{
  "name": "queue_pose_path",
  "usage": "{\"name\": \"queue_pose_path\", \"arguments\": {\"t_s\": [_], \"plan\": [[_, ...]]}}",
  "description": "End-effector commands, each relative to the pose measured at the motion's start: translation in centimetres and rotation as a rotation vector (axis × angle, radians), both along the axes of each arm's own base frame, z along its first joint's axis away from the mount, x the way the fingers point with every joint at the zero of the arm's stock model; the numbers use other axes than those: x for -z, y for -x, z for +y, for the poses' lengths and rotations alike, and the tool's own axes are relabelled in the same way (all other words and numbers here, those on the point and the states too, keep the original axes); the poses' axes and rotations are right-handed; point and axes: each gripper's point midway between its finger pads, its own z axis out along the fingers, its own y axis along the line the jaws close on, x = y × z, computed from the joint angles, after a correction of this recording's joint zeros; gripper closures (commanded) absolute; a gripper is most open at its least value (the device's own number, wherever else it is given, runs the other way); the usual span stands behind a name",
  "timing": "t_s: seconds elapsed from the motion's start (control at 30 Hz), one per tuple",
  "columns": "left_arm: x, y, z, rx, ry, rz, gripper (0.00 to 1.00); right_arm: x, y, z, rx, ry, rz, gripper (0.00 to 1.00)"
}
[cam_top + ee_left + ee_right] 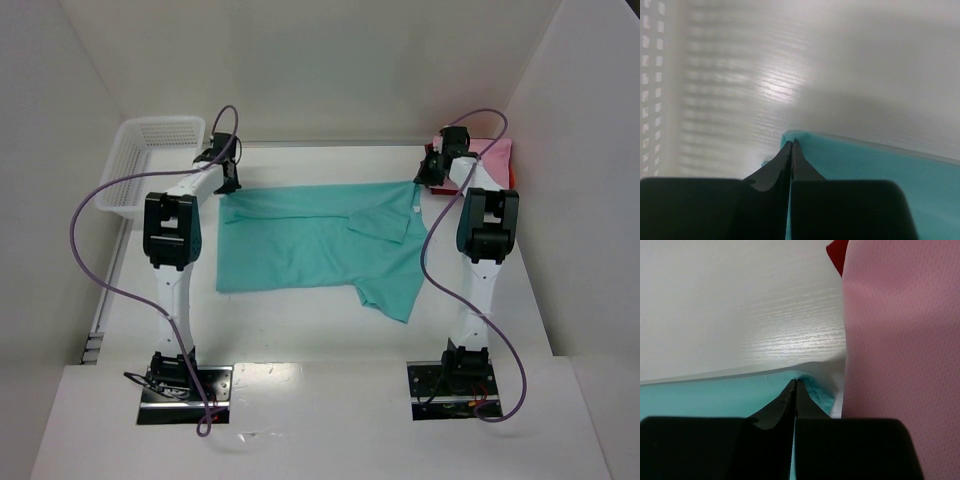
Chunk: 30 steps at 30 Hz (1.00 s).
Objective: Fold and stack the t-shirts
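Note:
A teal-green t-shirt (pixel 320 245) lies spread across the middle of the table, one sleeve pointing toward the near edge. My left gripper (pixel 228 185) is shut on its far left corner (pixel 810 145), the cloth pinched between the black fingertips. At the far right corner, my right gripper (pixel 428 178) is shut on the teal hem (pixel 817 390). A folded pink t-shirt (pixel 905 350) lies right beside that corner, over a red one (pixel 837 252); both show in the top view as the pink t-shirt (pixel 495 155) and a red edge (pixel 512 178).
A white mesh basket (pixel 150 165) stands at the far left, close to my left gripper, and its wall (pixel 655 75) fills the left of that wrist view. White walls enclose the table on three sides.

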Motion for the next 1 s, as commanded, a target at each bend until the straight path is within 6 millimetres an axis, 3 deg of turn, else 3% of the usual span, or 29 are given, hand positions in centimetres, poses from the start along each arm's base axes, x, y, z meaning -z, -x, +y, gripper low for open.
{"name": "queue_pose_path", "arguments": {"t_s": [0.0,0.1,0.47,0.67,0.77,0.8,0.97], "plan": [[-0.6,-1.4,-0.4,0.023,0.004,-0.023,1.0,-2.1,-1.5,-1.3,0.028,0.022,-0.055,1.0],[0.1,-1.6,-0.4,0.031,-0.003,-0.013,1.0,-2.1,-1.5,-1.3,0.028,0.022,-0.055,1.0],[-0.8,-4.9,-0.9,0.063,0.0,-0.057,1.0,-1.6,-2.2,-1.3,0.035,0.016,-0.061,1.0],[-1.1,-4.9,-0.9,0.063,-0.001,-0.056,1.0,-2.1,-2.7,-1.2,0.035,0.004,-0.071,1.0],[-1.9,-4.5,-0.9,0.064,0.001,-0.06,0.93,-2.5,-2.9,-1.2,0.035,0.005,-0.079,0.98],[-2.3,-4.4,-1.0,0.069,0.007,-0.064,0.88,-2.9,-3.0,-1.2,0.034,0.004,-0.088,0.94],[-5.7,-3.5,-1.1,0.075,0.017,-0.121,0.45,-5.9,-3.2,-0.9,0.022,-0.003,-0.132,0.44]]}}
